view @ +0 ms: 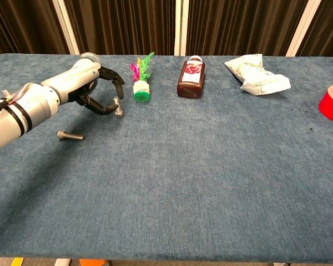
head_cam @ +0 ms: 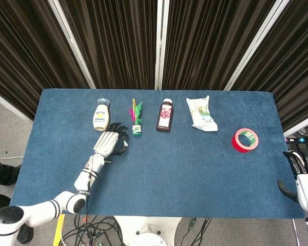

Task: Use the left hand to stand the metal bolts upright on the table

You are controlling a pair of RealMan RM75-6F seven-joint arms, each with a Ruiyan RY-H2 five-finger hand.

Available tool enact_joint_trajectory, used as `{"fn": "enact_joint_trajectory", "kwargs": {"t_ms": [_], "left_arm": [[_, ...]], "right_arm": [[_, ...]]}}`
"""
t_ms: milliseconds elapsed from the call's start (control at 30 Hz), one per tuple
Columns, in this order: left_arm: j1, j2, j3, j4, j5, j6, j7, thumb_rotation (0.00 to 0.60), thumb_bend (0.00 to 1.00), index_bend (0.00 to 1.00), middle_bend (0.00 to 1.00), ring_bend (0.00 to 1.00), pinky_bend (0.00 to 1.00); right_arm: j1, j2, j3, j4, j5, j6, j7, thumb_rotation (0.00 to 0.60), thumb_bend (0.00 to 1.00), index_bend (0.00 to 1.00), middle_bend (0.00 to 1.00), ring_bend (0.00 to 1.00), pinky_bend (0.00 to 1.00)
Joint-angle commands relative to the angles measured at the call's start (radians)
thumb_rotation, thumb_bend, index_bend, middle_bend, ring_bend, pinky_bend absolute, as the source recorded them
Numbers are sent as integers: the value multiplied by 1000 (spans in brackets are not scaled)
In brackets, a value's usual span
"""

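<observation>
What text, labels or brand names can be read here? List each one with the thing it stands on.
No text reads clearly in either view.
Dark bottle: pinkish label, print too small to read.
Pale squeeze bottle: label blurred.
White packet: green printing, illegible.
Red tape roll: green inner print, unreadable.
Shuttlecock, both bolts: no markings visible.

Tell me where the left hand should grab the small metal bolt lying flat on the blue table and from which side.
Grip the small metal bolt across its thin shank, coming down from above. It lies flat on the blue table, head to the robot's left, so only the top and long sides are free. The left hand hovers further back, at another bolt standing near its fingertips.
</observation>
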Motion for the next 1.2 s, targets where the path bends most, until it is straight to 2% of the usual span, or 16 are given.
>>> {"fn": "enact_joint_trajectory", "kwargs": {"t_ms": [33,133,233,400,500,700,1000,1200], "left_arm": [[4,24,-2,-33,8,7,4,600,362,348,162,21,22],[25,79,9,-93,30,38,13,600,361,315,161,20,22],[63,157,27,-177,46,77,36,600,361,324,162,20,22],[131,287,85,-328,41,102,113,600,367,447,165,21,22],[153,314,126,-379,44,105,178,600,374,463,167,20,22],[155,257,170,-367,17,83,345,600,376,463,167,21,22],[137,178,181,-307,-15,96,596,600,378,464,167,21,19],[133,166,163,-322,-58,89,649,600,379,464,167,20,18]], "right_arm": [[2,0,0,1,-1,-2,2,600,220,111,168,46,105],[7,0,2,2,-4,-8,5,600,222,111,169,46,106],[12,2,3,5,-8,-11,9,600,223,111,169,46,105],[19,-4,0,13,-20,-17,20,600,228,111,169,46,105],[20,-7,-2,17,-22,-17,23,600,228,111,169,46,105],[14,-7,-5,20,-22,-11,26,600,229,111,169,46,105],[11,-4,-6,16,-17,-10,20,600,229,111,169,46,105],[11,-7,-6,20,-12,-14,22,600,229,111,169,46,105]]}}
